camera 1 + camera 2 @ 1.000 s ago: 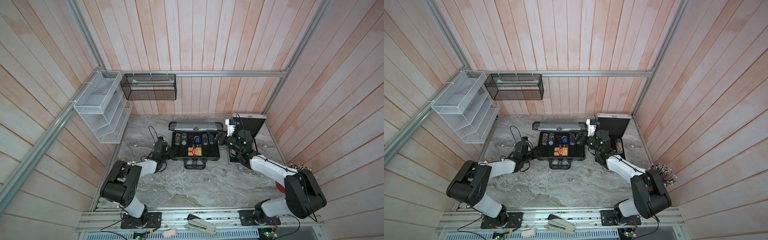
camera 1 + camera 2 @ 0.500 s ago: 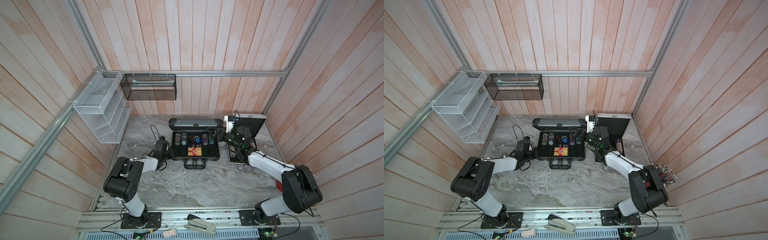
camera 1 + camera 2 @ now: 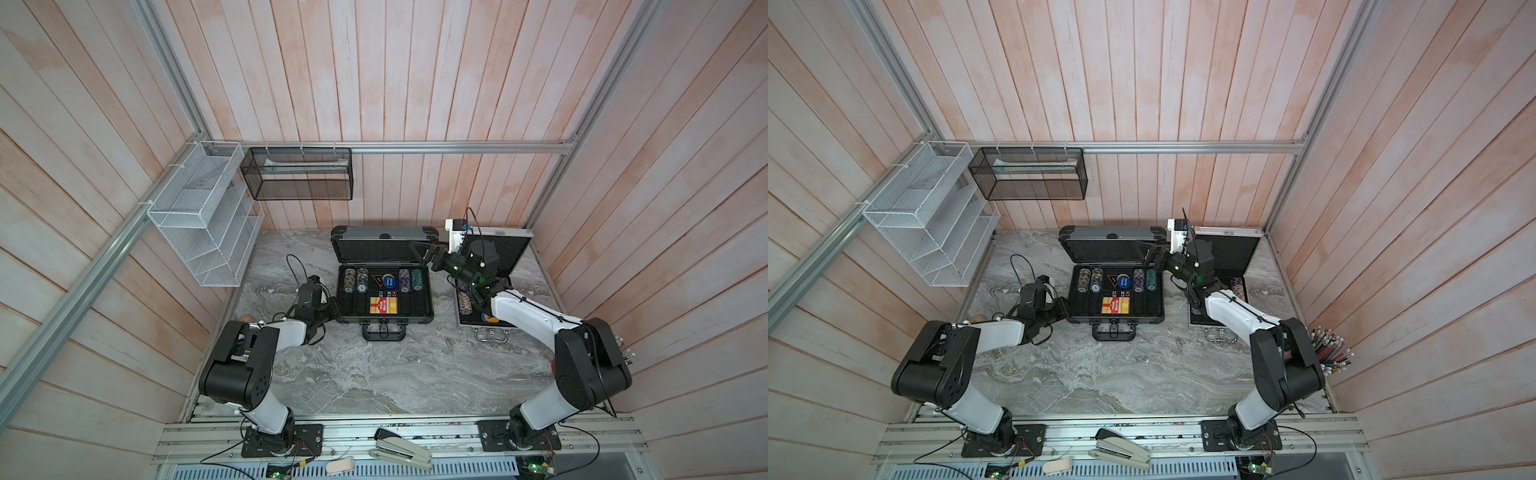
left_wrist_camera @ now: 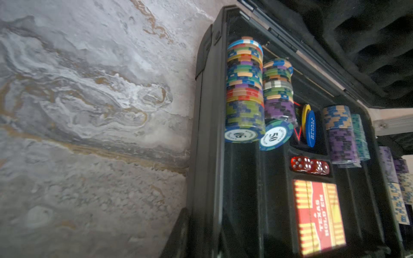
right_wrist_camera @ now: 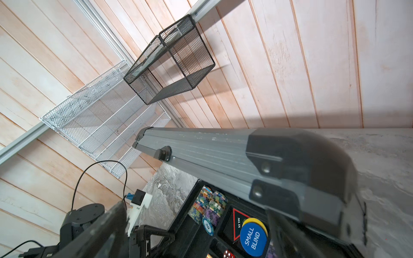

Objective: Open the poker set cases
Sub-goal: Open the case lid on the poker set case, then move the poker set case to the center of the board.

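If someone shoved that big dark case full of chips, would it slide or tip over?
Probably heavy for its size: the dark grey case holds several stacks of poker chips. Lying flat and wide on the marble table, it would likely slide rather than tip. Its raised lid might swing if jolted.

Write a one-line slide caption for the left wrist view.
Open dark grey case on marble table, holding chip stacks, red dice, card box.

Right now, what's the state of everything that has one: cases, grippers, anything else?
Grey case, open, lid upright at the back.
Silver case, open, lid up.
Left gripper, shut, at the grey case's left wall; grip unclear.
Right gripper, open, jaws on the inner side of the grey lid, near its right end.
Stapler, closed, on the front rail.
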You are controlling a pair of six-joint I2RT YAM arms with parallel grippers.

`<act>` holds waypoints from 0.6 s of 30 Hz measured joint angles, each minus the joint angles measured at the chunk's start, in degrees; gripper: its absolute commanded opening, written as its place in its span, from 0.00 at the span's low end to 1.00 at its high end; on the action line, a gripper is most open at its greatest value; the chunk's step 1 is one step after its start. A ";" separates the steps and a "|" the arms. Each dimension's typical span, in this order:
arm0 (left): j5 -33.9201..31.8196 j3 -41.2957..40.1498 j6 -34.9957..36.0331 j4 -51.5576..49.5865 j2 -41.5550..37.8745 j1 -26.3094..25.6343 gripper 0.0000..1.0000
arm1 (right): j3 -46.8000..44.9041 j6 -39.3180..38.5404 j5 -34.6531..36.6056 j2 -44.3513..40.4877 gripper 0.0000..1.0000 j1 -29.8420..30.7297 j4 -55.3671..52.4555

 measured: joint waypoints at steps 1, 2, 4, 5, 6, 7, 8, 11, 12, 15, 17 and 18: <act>0.02 -0.31 0.00 0.13 -0.24 0.15 0.20 | 0.66 -0.04 0.00 0.52 0.98 -0.07 0.02; 0.04 -0.68 -0.02 0.31 -0.57 0.28 0.20 | 1.53 -0.04 0.00 1.25 0.98 -0.13 0.02; 0.09 -1.38 -0.04 0.42 -1.18 0.57 0.20 | 2.75 -0.04 0.00 2.34 0.98 -0.22 0.04; 0.20 -1.79 -0.02 0.39 -1.64 0.81 0.20 | 3.43 -0.02 -0.02 2.97 0.98 -0.26 0.02; 0.24 -2.25 0.02 0.33 -2.08 1.05 0.20 | 4.22 0.00 -0.02 3.65 0.98 -0.26 0.04; 0.31 -2.67 0.07 0.26 -2.54 1.31 0.20 | 4.92 0.04 -0.04 4.37 0.98 -0.26 0.07; 0.44 -3.13 0.20 0.09 -3.06 1.62 0.20 | 5.73 0.22 -0.04 5.18 0.98 -0.26 0.09; 1.20 -4.79 0.46 -0.17 -4.90 2.80 0.20 | 7.26 0.66 -0.13 7.04 0.98 -0.26 0.39; 1.53 -5.51 0.50 -0.20 -5.66 3.30 0.20 | 7.67 0.85 -0.26 7.65 0.98 -0.26 0.57; 1.97 -7.06 0.42 -1.31 -8.20 4.63 0.20 | 9.35 1.81 -0.59 9.79 0.98 -0.26 1.07; 1.92 -7.43 0.07 -2.64 -9.81 5.31 0.20 | 10.36 2.47 -0.98 11.04 0.98 -0.26 1.44; 1.92 -7.74 0.17 -3.17 -10.34 5.62 0.20 | 10.86 2.84 -1.14 11.63 0.98 -0.26 1.62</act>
